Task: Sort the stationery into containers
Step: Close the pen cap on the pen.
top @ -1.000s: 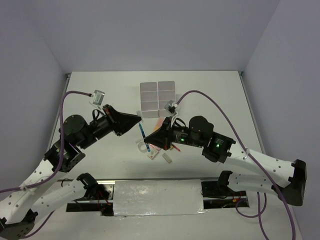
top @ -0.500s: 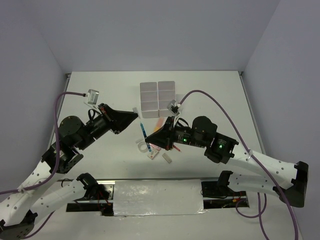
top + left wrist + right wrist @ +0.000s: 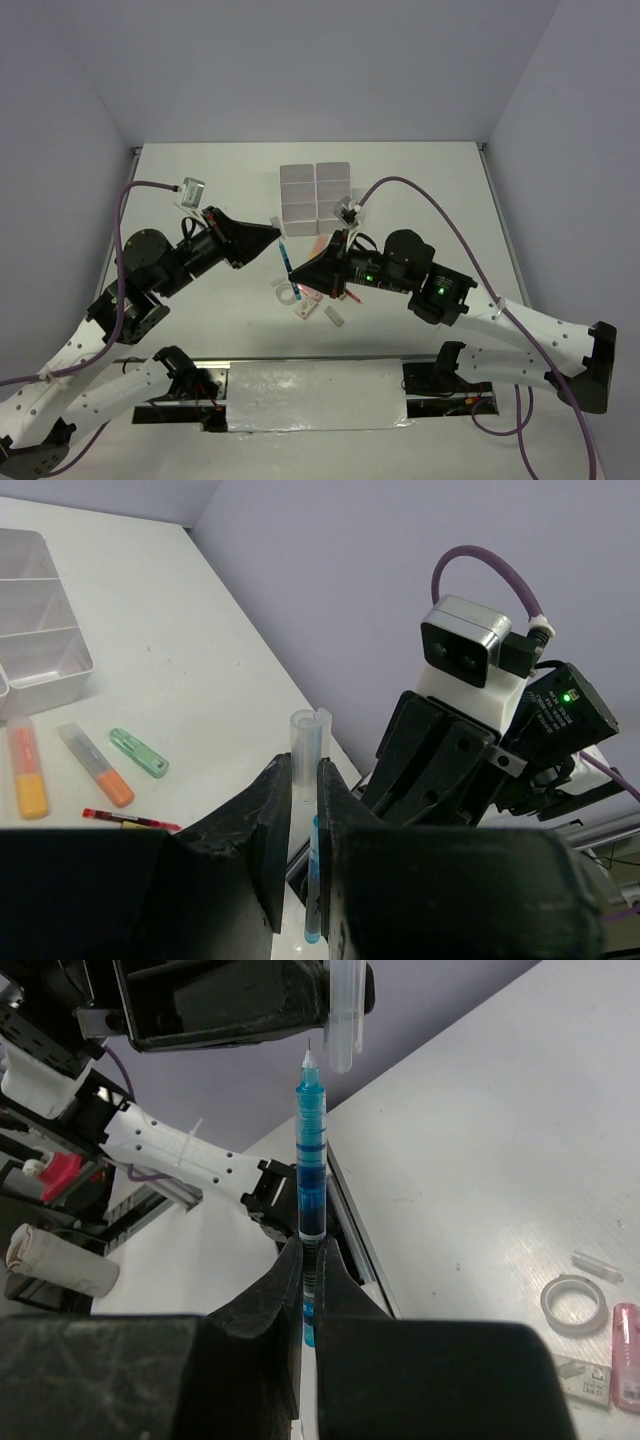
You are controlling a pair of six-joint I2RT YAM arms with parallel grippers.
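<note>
From above, the left hand (image 3: 272, 228) and right hand (image 3: 295, 272) meet over the worktop (image 3: 430, 180), near the containers (image 3: 315, 190). The left camera shows its hand pinched shut on a clear cap (image 3: 305, 742). The right camera shows its hand squeezing the blue pen (image 3: 310, 1175), tip up under the cap, probably to close it.

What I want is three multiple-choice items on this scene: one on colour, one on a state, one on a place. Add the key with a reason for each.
1. The pen in the right gripper is: A red; B blue; C green.
2. The left gripper is: A open; B shut on nothing; C shut on a clear cap.
3. The tape ring lies: A round the pen; B on the table; C in the left gripper.
Key: 1 B, blue ink fills the barrel; 2 C, it pinches the cap upright; 3 B, it lies flat beside the pink eraser.
</note>
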